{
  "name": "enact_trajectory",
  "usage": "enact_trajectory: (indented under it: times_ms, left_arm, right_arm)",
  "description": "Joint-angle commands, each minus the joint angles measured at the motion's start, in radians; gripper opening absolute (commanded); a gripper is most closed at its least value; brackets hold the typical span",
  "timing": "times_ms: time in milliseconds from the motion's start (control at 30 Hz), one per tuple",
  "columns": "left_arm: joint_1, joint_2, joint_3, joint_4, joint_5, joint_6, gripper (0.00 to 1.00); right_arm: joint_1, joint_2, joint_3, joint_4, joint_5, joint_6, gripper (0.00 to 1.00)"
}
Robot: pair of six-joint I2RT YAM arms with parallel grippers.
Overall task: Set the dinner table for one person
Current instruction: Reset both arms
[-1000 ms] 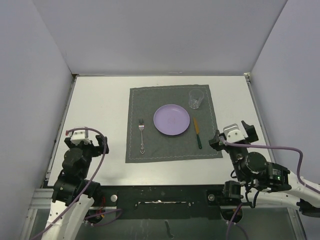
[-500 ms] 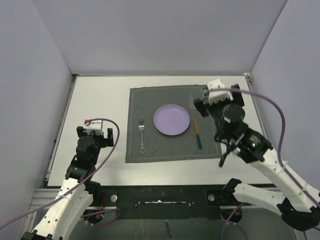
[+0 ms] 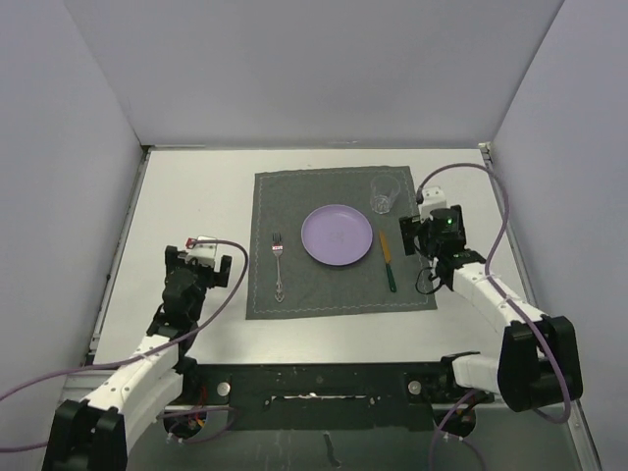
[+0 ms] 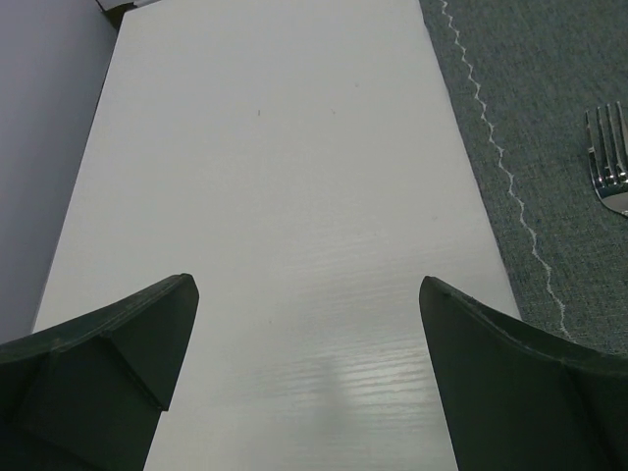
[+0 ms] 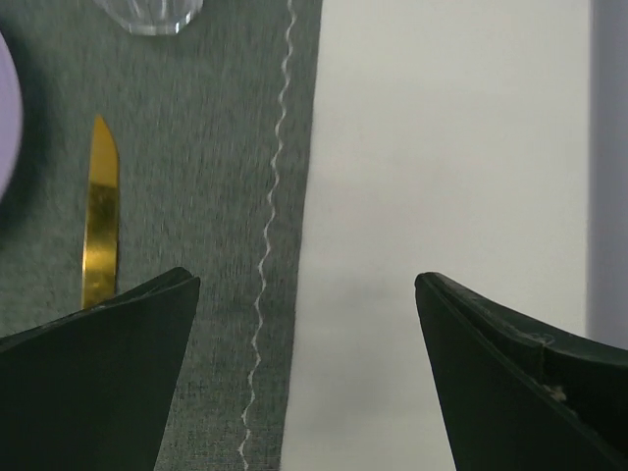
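The white dinner table carries a dark grey placemat. On the mat lie a lilac plate, a clear glass, a silver fork left of the plate and a gold-bladed, green-handled knife right of it. My left gripper stands open over bare table, left of the mat, with the fork off to its right. My right gripper is open over the mat's right edge, holding nothing. The knife lies to its left.
Grey walls close in the table on the left, back and right. A metal rail with both arm bases runs along the near edge. In the right wrist view the glass base and the plate rim show at the top left.
The left gripper has advanced away from its base toward the mat's left side. The right arm swung out near the glass, then drew back to the mat's right edge. Both stayed open.
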Motion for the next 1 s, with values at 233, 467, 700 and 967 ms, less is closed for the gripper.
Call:
enact_trajectory:
  times_ms: [233,467,700,967]
  left_arm:
    - [0.014,0.258,-0.044,0.400,-0.031,-0.035,0.98]
    - [0.028,0.370,-0.048,0.493,-0.008,-0.025,0.98]
    - [0.036,0.462,-0.028,0.549,0.063,-0.005,0.98]
    - [0.036,0.477,-0.025,0.568,0.091,-0.040,0.98]
  right_arm:
    - [-0.004,0.156,-0.251,0.615,0.046,0.002,0.98]
    - [-0.005,0.271,-0.297,0.829,0.051,-0.046,0.98]
    - [-0.010,0.345,-0.326,0.938,0.085,-0.035,0.98]
    - [-0.029,0.335,-0.435,1.124,-0.015,-0.049,0.98]
